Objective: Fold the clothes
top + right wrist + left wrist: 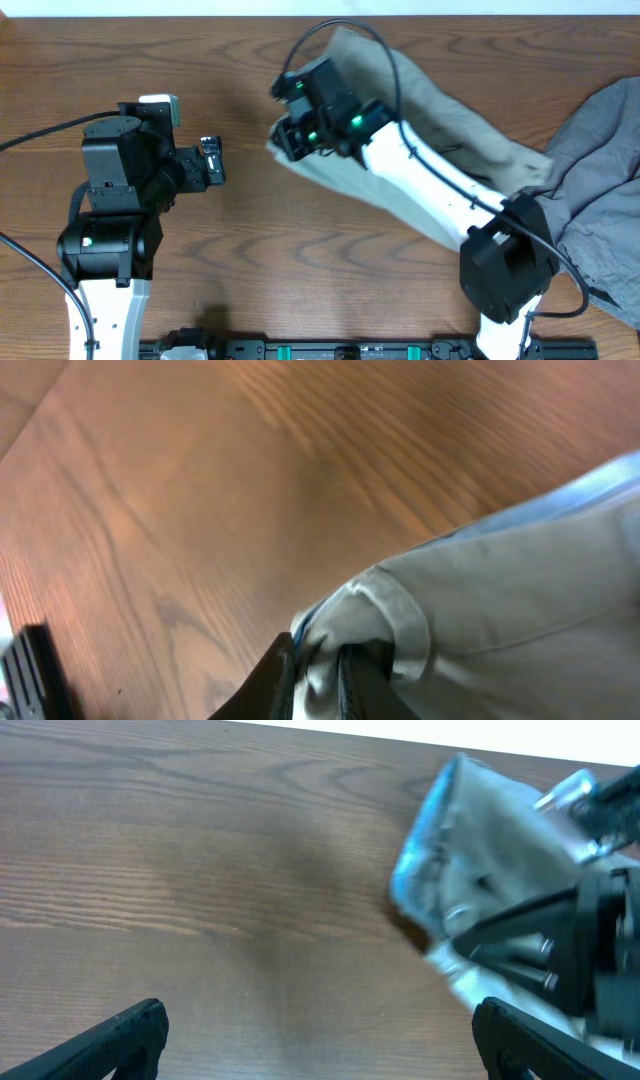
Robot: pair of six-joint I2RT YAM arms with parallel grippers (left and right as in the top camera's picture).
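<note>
A beige cloth (440, 125) lies spread across the middle of the wooden table, reaching from the top centre to the right. My right gripper (290, 140) is shut on the cloth's left edge; in the right wrist view the bunched hem (385, 620) is pinched between the fingers (325, 675). My left gripper (212, 163) is open and empty, left of the cloth, its fingers (320, 1035) over bare wood. The cloth's edge (470, 840) and the right arm show blurred at the right of the left wrist view.
A grey garment (600, 170) lies crumpled at the table's right edge. Black cables run from both arms. A black rail (340, 350) runs along the table's front edge. Bare wood (240, 260) lies between the arms.
</note>
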